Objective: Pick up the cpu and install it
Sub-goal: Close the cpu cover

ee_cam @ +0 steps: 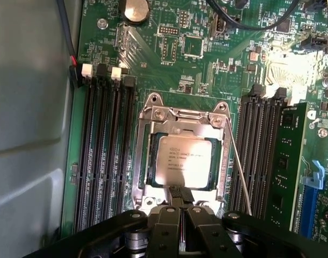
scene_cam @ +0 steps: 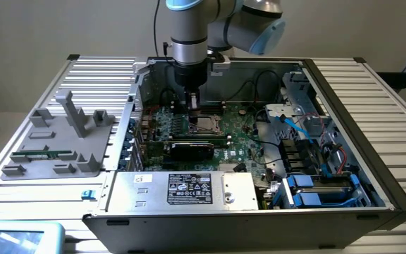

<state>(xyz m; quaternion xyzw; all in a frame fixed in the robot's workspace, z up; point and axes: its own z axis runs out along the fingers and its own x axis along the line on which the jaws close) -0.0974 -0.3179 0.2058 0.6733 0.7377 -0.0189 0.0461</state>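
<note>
Holding tool [ee_cam: 180, 192] fully shut, gripping nothing, tips at one edge of cpu [ee_cam: 184, 161]; showing cpu lying flat inside open socket frame [ee_cam: 144, 156]; judging seating step under way; calling for gentle, level pressure only.

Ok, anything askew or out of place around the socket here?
Nothing stands out. The cpu lies flat and square inside the socket frame, edges parallel to it. The shut hand sits at the cpu's edge. The thin lever angles away from the frame, likely just unlatched, not a fault.
</note>
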